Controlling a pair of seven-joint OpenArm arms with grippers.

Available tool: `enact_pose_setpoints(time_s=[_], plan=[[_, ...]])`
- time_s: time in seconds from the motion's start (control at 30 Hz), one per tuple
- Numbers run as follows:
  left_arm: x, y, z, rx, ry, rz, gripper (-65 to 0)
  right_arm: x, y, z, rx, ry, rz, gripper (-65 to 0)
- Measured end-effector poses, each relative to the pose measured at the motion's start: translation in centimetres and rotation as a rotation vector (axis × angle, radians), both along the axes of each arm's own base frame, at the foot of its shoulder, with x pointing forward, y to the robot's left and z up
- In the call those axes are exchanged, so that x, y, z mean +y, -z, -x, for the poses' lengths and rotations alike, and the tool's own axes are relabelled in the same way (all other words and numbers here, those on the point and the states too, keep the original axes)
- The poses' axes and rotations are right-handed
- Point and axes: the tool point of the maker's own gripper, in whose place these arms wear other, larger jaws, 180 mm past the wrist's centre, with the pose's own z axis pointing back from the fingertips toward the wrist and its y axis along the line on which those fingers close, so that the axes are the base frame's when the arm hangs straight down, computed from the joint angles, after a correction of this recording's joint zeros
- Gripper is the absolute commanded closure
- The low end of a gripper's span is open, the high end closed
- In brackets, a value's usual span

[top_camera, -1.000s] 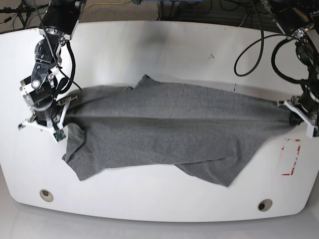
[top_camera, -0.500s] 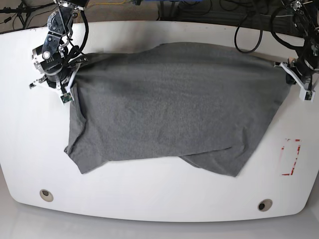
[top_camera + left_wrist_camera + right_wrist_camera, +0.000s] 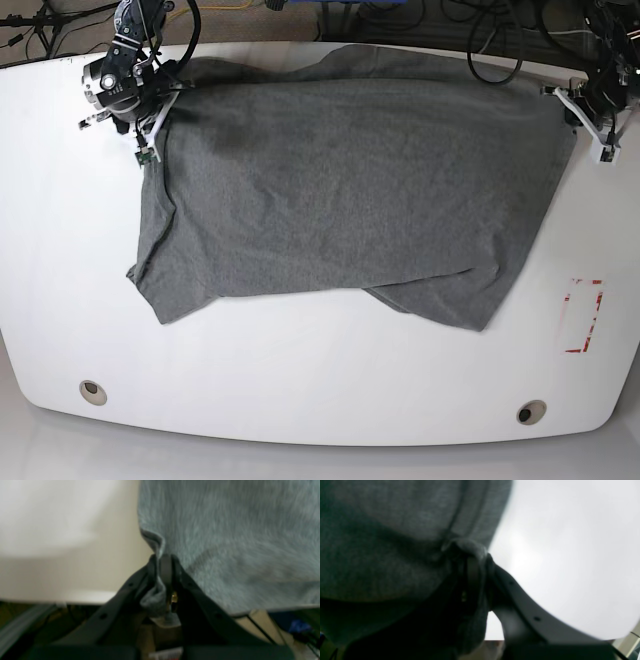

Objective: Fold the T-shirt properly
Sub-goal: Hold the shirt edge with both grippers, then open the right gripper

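The heather-grey T-shirt (image 3: 350, 190) lies spread wide over the white table (image 3: 320, 370), its far edge reaching the table's back rim. My right gripper (image 3: 160, 105) is shut on the cloth's far left corner, and in the right wrist view the T-shirt (image 3: 395, 530) bunches between the closed fingers (image 3: 472, 562). On the far right my left gripper (image 3: 578, 108) is shut on the other corner. The left wrist view shows the T-shirt (image 3: 237, 542) pinched at the gripper (image 3: 165, 560), with a fold of cloth hanging inside the jaws. The near hem lies uneven, with a flap folded under at right.
A red rectangle outline (image 3: 583, 316) is marked on the table near the right edge. Two round holes (image 3: 92, 391) (image 3: 531, 411) sit along the front edge. Dark cables (image 3: 490, 55) trail over the back rim behind the arms.
Both grippers have moved toward the table's far edge, still holding the corners. The shirt went from a stretched, bunched band to a broad sheet drawn backward.
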Motion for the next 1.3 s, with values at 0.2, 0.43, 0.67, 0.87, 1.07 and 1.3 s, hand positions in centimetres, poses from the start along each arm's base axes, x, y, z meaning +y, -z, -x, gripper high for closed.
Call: enact_pose_setpoints(time_s=[0.2,0.43,0.67,0.87,1.07,1.3], plan=[[0.0,0.5,1.3,0.035,0.000,0.000,0.0,-0.3,1.1,1.0,0.005,0.069,-0.041,0.0],[0.0,1.0,2.5,0.066,0.000,0.000,0.0,-0.2,1.1,0.9,-0.004,0.091,-0.049,0.0],[0.0,0.8,1.9,0.048,0.001,0.000,0.0,-0.2,0.7,0.6,-0.007,0.090,-0.038,0.0],[0.0,0.5,1.1,0.036,0.000,-0.003,0.0,-0.2,0.6,0.0,-0.011,0.092,-0.040,0.0],[0.0,0.2,0.5,0.013,0.002,0.002,0.0,-0.3,0.6,0.0,-0.011,0.092,-0.038,0.0],[0.1,0.3,0.7,0.021,0.002,-0.004,0.0,-0.3,0.6,0.1,-0.011,0.092,-0.038,0.0]])
